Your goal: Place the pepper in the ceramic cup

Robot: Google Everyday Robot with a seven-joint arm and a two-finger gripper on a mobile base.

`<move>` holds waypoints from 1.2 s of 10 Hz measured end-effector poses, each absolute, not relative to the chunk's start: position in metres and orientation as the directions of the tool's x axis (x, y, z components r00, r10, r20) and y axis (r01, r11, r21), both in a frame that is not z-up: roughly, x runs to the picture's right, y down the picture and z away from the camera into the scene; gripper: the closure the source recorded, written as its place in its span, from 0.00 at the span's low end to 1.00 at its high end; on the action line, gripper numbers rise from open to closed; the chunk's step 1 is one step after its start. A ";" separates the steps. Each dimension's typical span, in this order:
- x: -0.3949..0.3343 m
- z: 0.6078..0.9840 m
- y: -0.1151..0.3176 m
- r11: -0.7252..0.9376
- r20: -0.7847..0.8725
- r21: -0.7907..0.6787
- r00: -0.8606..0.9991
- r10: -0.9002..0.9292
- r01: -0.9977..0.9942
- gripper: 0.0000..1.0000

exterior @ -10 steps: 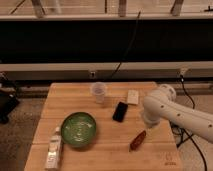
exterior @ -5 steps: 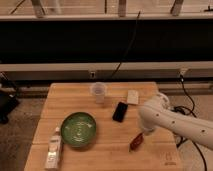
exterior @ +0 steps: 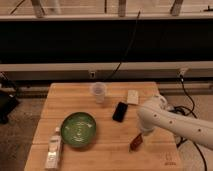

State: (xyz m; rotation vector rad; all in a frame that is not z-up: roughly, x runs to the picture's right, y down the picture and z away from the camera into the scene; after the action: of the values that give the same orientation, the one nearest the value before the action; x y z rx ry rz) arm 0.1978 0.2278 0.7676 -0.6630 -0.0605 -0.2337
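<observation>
While the robot's white arm (exterior: 175,124) stretches in from the right edge of the frame, its hand (exterior: 142,134) sits low over the lower right part of the wooden tabletop (exterior: 70,97), right at the upper end of the pepper (exterior: 135,144). Honestly can't tell whether the hand is clenched, released or grasping anything, since the bulky end of the arm covers it.

The pepper is a small dark red-brown thing lying on the wood, lower right of centre. Its long axis runs on a steep diagonal, from lower left up to upper right, with the upper end pointing into the hand. Which end is the tapered one isn't readable. It looks like the hand and pepper meet or nearly meet, but that's not certain either.

The ceramic cup (exterior: 98,92) stands upright near the far edge of the tabletop, upper centre, well apart from the pepper. Between them lies a black phone (exterior: 120,111), angled, with a small pale block (exterior: 132,96) just up and right of it. A green bowl (exterior: 78,130) sits lower left of centre, and a bottle (exterior: 54,150) lies just beside it near the lower left corner.
</observation>
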 end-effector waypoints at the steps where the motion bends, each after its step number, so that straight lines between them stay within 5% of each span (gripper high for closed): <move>1: 0.198 0.767 0.225 0.762 0.129 -0.604 0.972 -0.195 0.233 0.50; 5: 0.200 0.771 0.243 0.762 0.127 -0.603 0.972 -0.200 0.236 0.79; 7: 0.197 0.781 0.238 0.754 0.136 -0.609 0.969 -0.206 0.246 0.77; 10: 0.199 0.780 0.211 0.765 0.115 -0.599 0.971 -0.211 0.237 0.99; 12: 0.199 0.782 0.192 0.768 0.103 -0.596 0.971 -0.215 0.233 1.00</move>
State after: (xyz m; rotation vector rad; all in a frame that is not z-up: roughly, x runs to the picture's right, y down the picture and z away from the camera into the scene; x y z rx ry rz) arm 0.1994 0.1921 0.7816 -0.6508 -0.0298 -0.2433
